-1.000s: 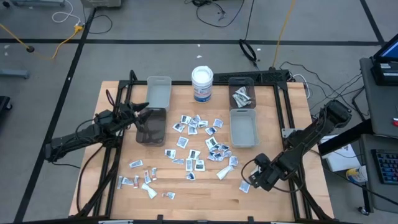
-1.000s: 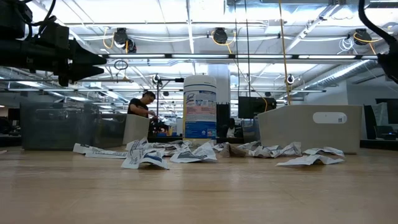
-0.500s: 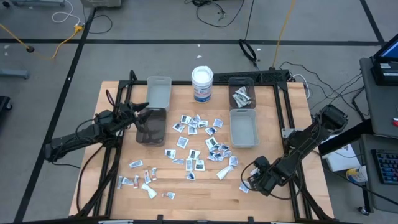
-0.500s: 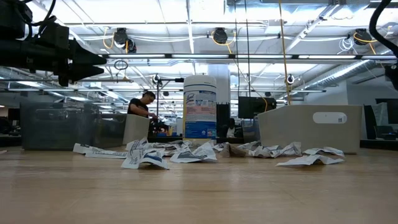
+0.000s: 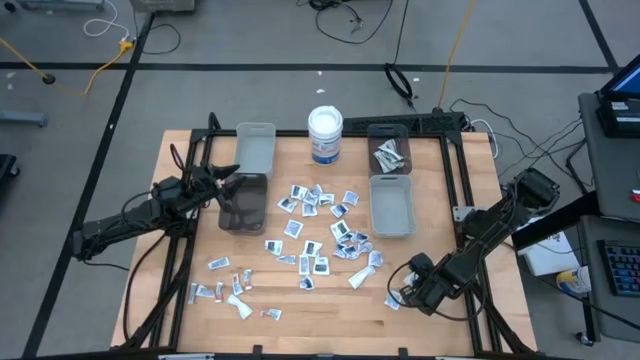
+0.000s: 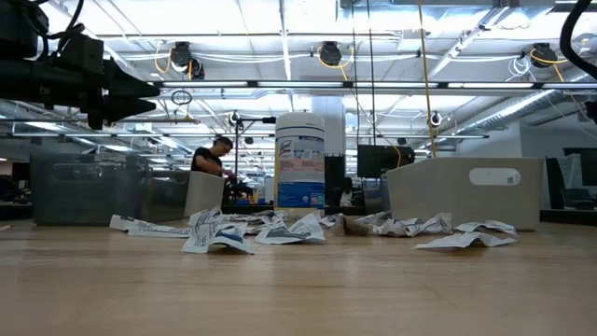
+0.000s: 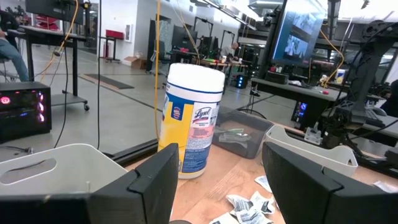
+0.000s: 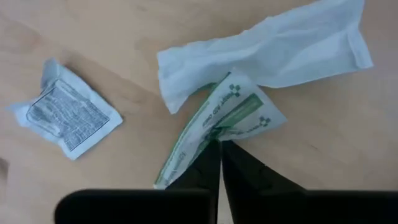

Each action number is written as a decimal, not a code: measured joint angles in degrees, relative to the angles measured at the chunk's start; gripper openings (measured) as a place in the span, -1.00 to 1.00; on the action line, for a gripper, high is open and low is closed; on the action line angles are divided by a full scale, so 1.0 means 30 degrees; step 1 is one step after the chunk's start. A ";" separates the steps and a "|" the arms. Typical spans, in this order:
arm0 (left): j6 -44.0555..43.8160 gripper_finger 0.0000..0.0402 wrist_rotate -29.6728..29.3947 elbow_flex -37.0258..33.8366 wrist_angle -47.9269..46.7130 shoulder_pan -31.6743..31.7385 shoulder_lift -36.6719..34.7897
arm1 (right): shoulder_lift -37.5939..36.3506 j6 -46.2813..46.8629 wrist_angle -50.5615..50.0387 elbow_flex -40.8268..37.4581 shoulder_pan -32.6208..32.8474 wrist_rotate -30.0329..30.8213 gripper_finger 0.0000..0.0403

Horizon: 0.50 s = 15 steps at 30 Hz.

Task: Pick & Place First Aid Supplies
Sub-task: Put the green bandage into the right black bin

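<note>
We find the right hand [image 8: 219, 163] pinched shut on a flat white sachet with green print [image 8: 214, 121] at the wooden counter's [image 5: 330, 320] near right edge — the left hand [image 5: 233, 176] waits wide over a dark bin [image 5: 243, 203] — so lift straight, lest the thin edge slips.

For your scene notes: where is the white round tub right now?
In the high view the tub stands at the table's far edge, between two bins.
</note>
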 joint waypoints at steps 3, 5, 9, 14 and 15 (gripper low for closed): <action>0.0000 0.18 0.0000 0.0000 -0.0006 0.0000 -0.0003 | -0.0371 -0.0824 0.0185 0.0000 -0.0074 -0.0218 -0.99; 0.0000 0.18 0.0000 0.0000 -0.0007 0.0000 0.0003 | -0.0742 -0.1442 0.0181 0.0000 -0.0220 -0.0489 -1.00; 0.0000 0.18 0.0000 0.0000 -0.0006 0.0004 0.0001 | -0.1692 -0.2876 0.0145 0.0000 -0.0398 -0.0479 -1.00; 0.0000 0.18 0.0000 0.0000 0.0000 0.0007 0.0003 | -0.3200 -0.6632 -0.0160 0.0000 -0.0868 -0.0479 -1.00; 0.0000 0.18 0.0000 0.0000 -0.0007 0.0000 -0.0004 | -0.3503 -0.7568 -0.0270 0.0000 -0.1002 -0.0486 -1.00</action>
